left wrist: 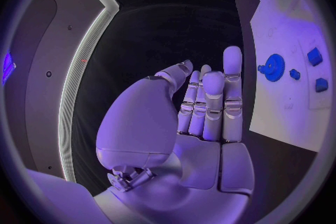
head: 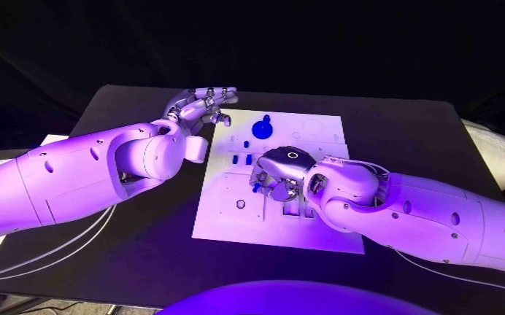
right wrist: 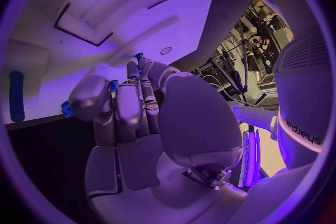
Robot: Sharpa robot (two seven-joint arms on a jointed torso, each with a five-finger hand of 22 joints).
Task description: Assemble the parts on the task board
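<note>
Head view: white task board lies mid-desk on the black desk, dark backdrop behind.
Left hand hovers beside the board's far corner, fingers extended, holding nothing. Right hand curls over the board's centre; whether it holds anything I cannot tell. Blue gear sits on the board.

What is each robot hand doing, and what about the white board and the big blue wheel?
left hand: open, holding nothing, off the board's far left corner
right hand: fingers curled, low over the board; hold unclear
task board: flat on the table
blue gear: lying on the board
</note>
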